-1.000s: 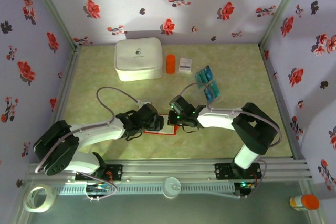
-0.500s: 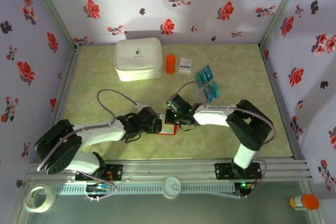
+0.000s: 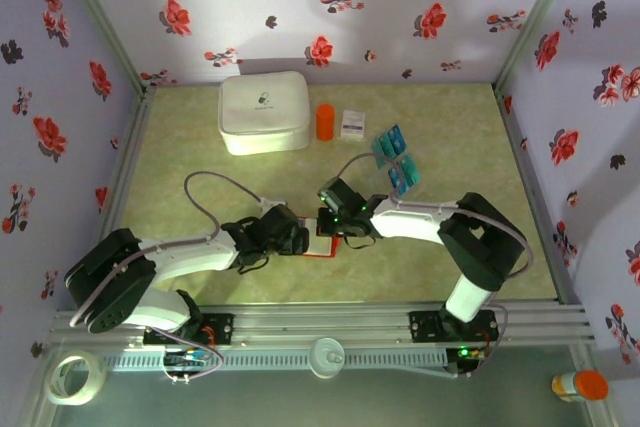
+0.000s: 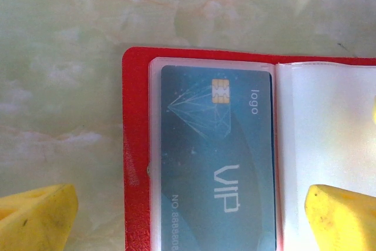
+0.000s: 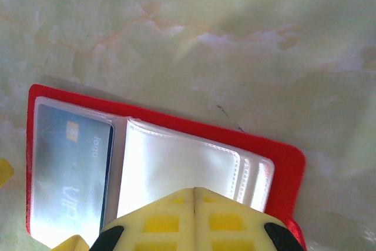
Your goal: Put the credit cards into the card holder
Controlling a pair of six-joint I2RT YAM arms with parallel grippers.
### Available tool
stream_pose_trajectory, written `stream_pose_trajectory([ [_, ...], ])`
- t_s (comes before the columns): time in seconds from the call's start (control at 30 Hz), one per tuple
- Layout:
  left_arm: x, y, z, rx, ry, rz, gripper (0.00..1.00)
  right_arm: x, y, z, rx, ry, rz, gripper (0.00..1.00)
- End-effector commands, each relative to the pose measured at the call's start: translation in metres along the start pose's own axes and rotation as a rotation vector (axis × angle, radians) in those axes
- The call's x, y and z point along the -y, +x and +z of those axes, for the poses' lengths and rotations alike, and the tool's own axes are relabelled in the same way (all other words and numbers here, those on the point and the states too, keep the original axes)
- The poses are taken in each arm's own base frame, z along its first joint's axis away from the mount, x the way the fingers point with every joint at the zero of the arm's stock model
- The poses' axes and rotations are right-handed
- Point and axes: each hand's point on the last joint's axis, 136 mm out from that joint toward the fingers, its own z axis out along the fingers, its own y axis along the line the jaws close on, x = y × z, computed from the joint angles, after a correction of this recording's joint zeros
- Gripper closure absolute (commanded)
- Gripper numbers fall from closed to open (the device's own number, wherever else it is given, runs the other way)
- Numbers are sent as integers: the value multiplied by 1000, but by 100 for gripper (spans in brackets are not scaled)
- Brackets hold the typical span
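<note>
1. Card holder (image 4: 134, 145) lies open; one credit card (image 4: 217, 163) sits in a pocket.
2. Left gripper (image 4: 188, 218) straddles it, spread; right gripper (image 5: 194, 218), pressed together, hovers over its empty pockets.
3. Next: fetch loose cards (image 3: 396, 160) beyond it.

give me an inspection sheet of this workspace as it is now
surface: pale green marbled tabletop, nothing spilled
job's things: red wallet lies open, one blue card in its left pocket, right pockets look empty; loose cards in two bunches behind it
clutter: white zip case, orange cylinder and small white packet along the back
hands: left hand open over the wallet's left page; right hand shut at the right-hand pockets
cables: a grey cable loops off each arm, the right one passing over the loose cards
surroundings: floral walls; tape roll and orange-capped bottle outside the front rail
</note>
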Motion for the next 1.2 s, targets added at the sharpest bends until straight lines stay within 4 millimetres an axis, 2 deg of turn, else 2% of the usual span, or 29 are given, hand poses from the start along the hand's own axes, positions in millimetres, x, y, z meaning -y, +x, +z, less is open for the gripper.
stream_pose_trajectory([
  [0.0, 1, 0, -3, 15, 10, 9, 0, 1, -15, -16, 39, 47, -50, 100],
  [0.5, 0, 0, -3, 14, 6, 13, 0, 13, -4, 6, -31, 103, -70, 100],
  [0.67, 1, -1, -3, 15, 7, 16, 0, 5, 1, 17, -66, 61, -57, 100],
  [0.83, 1, -1, -4, 17, 10, 15, 0, -4, 1, 18, -61, 17, -34, 100],
  [1.17, 8, -7, -11, 58, 54, 8, 0, -5, 3, 20, -58, -2, -9, 100],
])
